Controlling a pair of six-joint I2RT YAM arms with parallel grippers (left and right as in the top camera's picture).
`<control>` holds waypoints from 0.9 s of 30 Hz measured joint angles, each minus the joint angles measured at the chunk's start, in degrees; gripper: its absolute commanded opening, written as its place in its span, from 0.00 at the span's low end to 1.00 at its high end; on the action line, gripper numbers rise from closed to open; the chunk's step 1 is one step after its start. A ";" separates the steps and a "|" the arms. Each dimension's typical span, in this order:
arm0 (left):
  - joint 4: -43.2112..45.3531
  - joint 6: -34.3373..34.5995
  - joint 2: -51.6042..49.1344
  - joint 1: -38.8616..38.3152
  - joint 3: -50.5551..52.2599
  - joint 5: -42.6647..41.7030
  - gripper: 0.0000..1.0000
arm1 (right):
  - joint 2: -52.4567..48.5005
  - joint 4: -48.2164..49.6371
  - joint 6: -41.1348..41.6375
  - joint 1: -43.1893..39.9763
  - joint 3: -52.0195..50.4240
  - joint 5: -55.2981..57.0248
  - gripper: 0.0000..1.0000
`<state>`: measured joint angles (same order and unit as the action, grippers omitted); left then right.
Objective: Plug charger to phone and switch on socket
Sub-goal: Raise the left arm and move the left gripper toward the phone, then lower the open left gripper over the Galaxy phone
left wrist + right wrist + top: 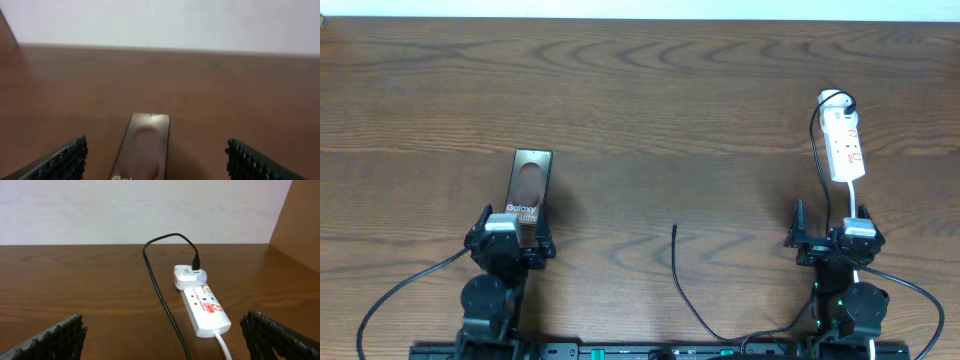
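On the table (640, 90), the phone (531, 180) lies beneath the left gripper (512, 224), the socket (846, 148) ahead of the right gripper (832, 228) (both jaws wide, empty). The charger (676, 268) tip lies loose between them; thin and limp, it may slip when pinched.

The table (720, 100) is dark grained wood with a faint sheen, the phone (529, 185) a glossy, mirror-like bronze slab, the socket (205, 307) smooth white plastic, the charger (196, 263) matt black cable, the finger pads (65, 160) black and studded.
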<state>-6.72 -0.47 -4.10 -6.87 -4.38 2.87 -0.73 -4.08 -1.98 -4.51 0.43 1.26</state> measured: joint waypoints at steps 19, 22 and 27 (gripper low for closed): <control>-35.21 -0.02 -68.35 0.20 -67.54 -0.68 0.87 | 0.00 0.07 0.00 0.04 -0.02 -0.17 0.99; -40.96 -0.04 -77.29 1.27 -77.11 -2.29 0.87 | 0.00 0.07 0.00 0.04 -0.02 -0.20 0.99; -44.35 -0.04 -84.65 3.43 -83.67 -6.62 0.87 | 0.00 0.02 0.00 0.04 -0.02 -0.20 0.99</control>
<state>-51.07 -0.51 -88.75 -3.44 -88.05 -3.75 -0.73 -4.05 -1.98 -4.47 0.40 1.06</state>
